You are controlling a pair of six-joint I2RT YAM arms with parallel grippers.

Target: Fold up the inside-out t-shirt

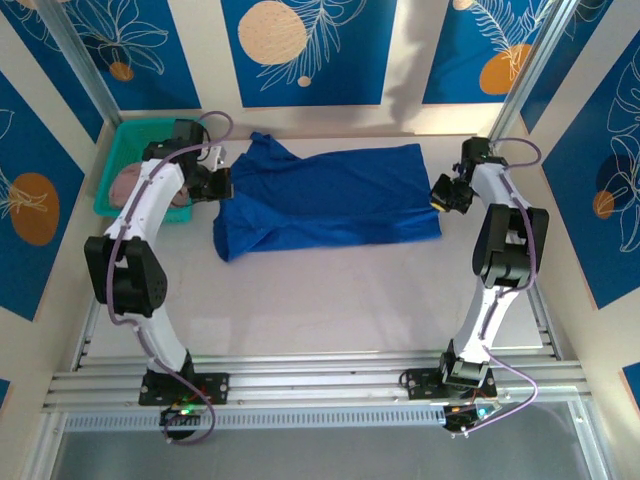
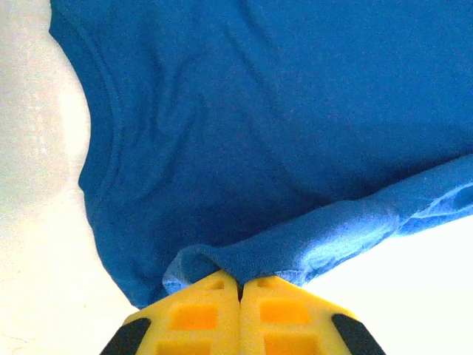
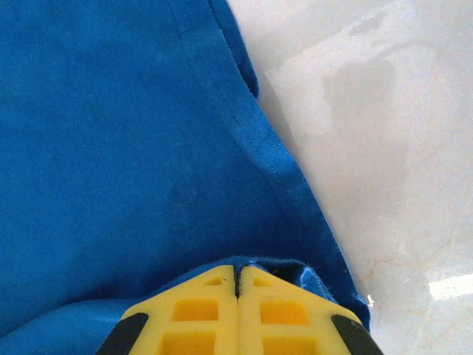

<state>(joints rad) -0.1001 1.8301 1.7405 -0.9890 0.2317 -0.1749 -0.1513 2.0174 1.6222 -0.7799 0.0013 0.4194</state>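
The left gripper (image 2: pixel 240 282), jaws pressed together, pinches a bunched edge of the blue t-shirt (image 1: pixel 330 195). The right gripper (image 3: pixel 237 271) pinches the hem at the opposite end. The t-shirt lies spread on the table (image 1: pixel 330 300), near a green bin (image 1: pixel 110 150).

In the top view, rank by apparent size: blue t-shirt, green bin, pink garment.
Largest: blue t-shirt, clearly.
Next: green bin, partly behind the left arm.
Smallest showing: pink garment; the arm covers part of it, so its full size is unsure.
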